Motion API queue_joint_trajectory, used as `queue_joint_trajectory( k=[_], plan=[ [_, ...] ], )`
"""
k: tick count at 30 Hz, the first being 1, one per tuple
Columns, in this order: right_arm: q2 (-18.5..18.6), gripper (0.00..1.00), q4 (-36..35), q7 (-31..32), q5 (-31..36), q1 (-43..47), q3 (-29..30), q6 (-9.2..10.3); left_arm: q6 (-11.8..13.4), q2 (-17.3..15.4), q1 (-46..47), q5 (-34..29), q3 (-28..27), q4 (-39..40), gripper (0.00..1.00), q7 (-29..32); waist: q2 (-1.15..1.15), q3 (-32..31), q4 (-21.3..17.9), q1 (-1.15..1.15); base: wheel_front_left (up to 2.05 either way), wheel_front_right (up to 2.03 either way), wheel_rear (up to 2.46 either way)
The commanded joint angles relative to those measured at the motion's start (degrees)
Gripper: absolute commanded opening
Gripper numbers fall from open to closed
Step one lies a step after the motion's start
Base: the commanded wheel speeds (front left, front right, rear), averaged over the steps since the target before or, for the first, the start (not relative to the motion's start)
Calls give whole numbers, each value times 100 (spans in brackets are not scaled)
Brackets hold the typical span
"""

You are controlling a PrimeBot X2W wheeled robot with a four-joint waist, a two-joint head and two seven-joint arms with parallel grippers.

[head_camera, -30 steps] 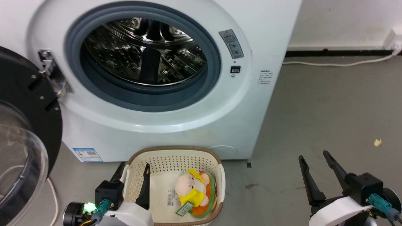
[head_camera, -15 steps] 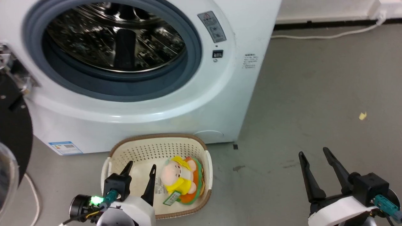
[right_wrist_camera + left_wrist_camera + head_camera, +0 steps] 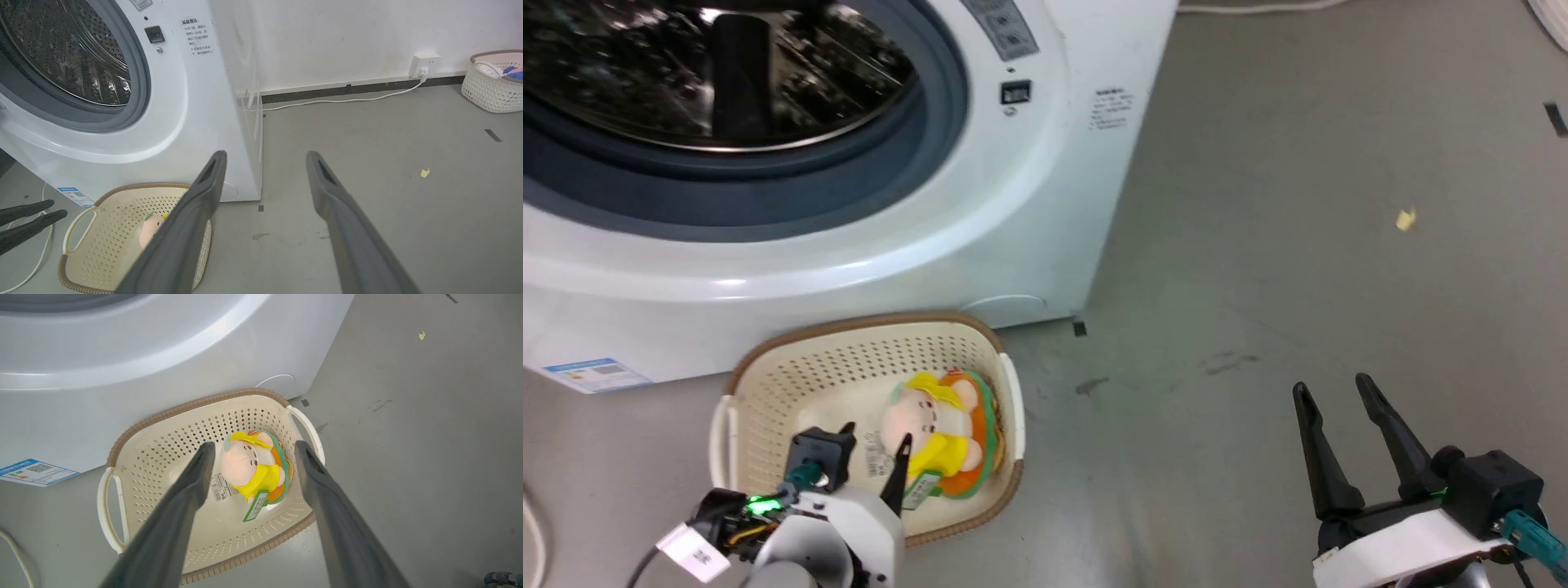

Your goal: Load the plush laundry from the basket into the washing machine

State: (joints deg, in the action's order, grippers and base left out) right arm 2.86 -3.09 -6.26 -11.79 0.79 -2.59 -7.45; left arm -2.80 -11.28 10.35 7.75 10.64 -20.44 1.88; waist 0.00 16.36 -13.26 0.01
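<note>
The plush laundry (image 3: 252, 470) lies face up inside the basket (image 3: 163, 457), towards its right end, green tag (image 3: 255, 505) pointing at the near rim. The basket stands on the grey floor (image 3: 1258, 245) just in front of the washing machine (image 3: 890, 245), whose drum (image 3: 711, 73) is uncovered. The left gripper (image 3: 254, 445) hovers over the basket, fingers spread and empty on either side of the plush; the right gripper (image 3: 1330, 384) is well apart over the floor, fingers likewise spread and empty.
</note>
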Motion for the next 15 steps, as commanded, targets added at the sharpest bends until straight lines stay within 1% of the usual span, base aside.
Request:
queue_joint_trajectory(
  k=[1,10,15],
  plan=[
    [1,100,-60,-69,-92,-19,-30,-2,-48,-81,146,98,46,-123,100,46,0,141,-136,-1,0,0,0],
    [1,100,-167,-176,-378,9,-123,-2,-73,-316,617,352,126,-673,100,360,0,544,-391,-1,0,0,0],
    [1,100,-232,-236,-546,18,-152,-2,-89,-458,909,402,259,-1006,100,576,0,778,-517,-1,0,0,0]
  ],
)
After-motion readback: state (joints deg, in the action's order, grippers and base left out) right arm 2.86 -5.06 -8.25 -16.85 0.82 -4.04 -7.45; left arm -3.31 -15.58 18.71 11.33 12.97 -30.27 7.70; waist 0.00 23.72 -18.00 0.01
